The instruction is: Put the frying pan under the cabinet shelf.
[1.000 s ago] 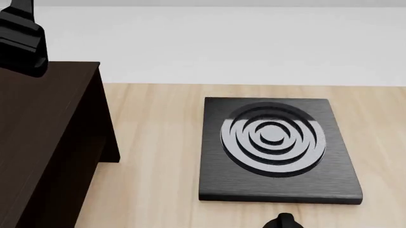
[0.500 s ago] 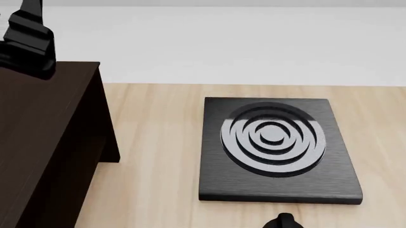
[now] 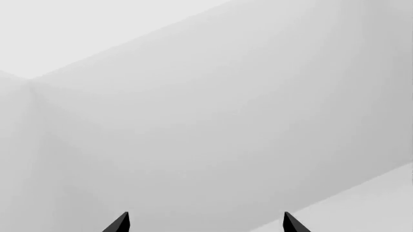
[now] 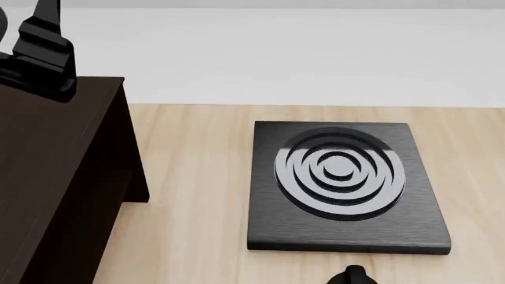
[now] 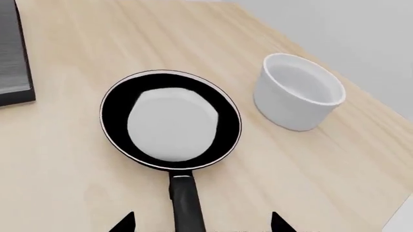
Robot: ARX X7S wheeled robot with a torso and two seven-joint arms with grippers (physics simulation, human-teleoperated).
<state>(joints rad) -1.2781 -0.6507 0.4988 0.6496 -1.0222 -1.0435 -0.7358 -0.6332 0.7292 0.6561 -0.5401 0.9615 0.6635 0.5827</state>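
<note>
The frying pan (image 5: 171, 121) is small, round and black, with a thin pale rim line and a glossy inside that carries a broad whitish sheen across most of its floor. A long black handle (image 5: 187, 203) joins the bowl through a short light-coloured collar. In the right wrist view the handle runs straight from the bowl toward the camera, so the pan's long axis lies along the line of the right tool (image 5: 201, 226), bowl at the far end, handle at the near end. The handle's end is cut off by the picture edge.

The pan sits flat on the light wooden surface (image 5: 77, 164). A white bowl (image 5: 298, 99) stands upright near it, apart from the rim. The corner of the black stove plate (image 5: 14, 58) lies on the pan's other side, also apart from it.

The right tool's two dark fingertips (image 5: 123, 223) are spread wide, one on each side of the handle and touching nothing.

The left tool (image 3: 205, 223) faces a plain pale wall, its tips spread and holding nothing. In the head view the left arm (image 4: 38, 50) rises above the flat top of the dark brown cabinet shelf (image 4: 59, 177), which stands on the surface beside the stove plate (image 4: 343, 186) with its concentric rings. The pan is outside the head view.
</note>
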